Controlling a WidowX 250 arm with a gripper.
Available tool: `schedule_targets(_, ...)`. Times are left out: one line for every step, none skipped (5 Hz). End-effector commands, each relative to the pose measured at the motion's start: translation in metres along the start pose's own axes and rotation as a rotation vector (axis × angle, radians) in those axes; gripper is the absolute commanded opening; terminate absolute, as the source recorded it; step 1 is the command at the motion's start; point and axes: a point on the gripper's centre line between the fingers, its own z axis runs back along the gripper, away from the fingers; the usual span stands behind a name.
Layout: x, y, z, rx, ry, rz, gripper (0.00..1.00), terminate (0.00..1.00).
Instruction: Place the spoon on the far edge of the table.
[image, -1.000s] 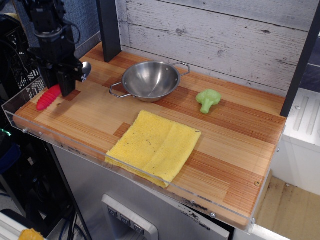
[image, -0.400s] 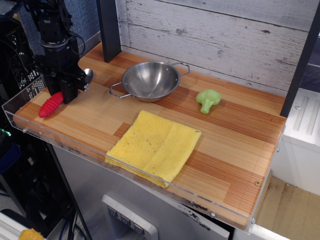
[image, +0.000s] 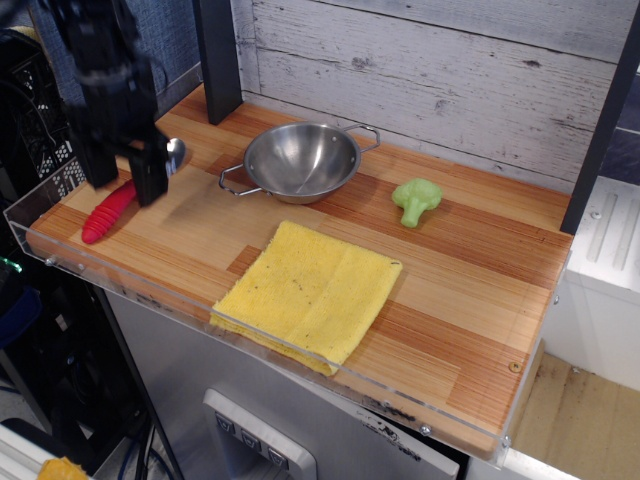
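Sitting empty at the far middle of the surface (image: 470, 290), the steel bowl (image: 300, 160) holds nothing — the spoon (image: 120, 203) lies at the left end, straddled by the released pincer (image: 122, 178), fingers spread apart.

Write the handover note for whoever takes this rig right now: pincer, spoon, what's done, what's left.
Pincer: open, fingers straddling the spoon at the table's left end, nothing gripped.
Red-ribbed-handled spoon with shiny metal bowl: lying flat on the striped wooden plank table, left of the two-handled steel bowl, handle toward the front-left corner.
Done: spoon set down on the table.
Left: judge whether this spot counts as the far edge; if so, lift the arm clear.
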Motion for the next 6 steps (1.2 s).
schedule_targets(-0.03, 0.007, 0.098, 0.014, -0.111, 0.012, 1.0, 0.0)
schedule_targets(-0.041, -0.014, 0.116, 0.008, -0.127, -0.017, 1.0, 0.0)
schedule_targets(-0.061, -0.027, 0.122, -0.002, -0.113, 0.002, 1.0, 0.0)
schedule_targets(-0.071, -0.03, 0.126, -0.01, -0.119, 0.008, 1.0, 0.0)
schedule_targets(-0.071, -0.03, 0.126, -0.01, -0.119, 0.008, 1.0, 0.0)
schedule_targets(-0.071, -0.03, 0.126, -0.01, -0.119, 0.008, 1.0, 1.0)
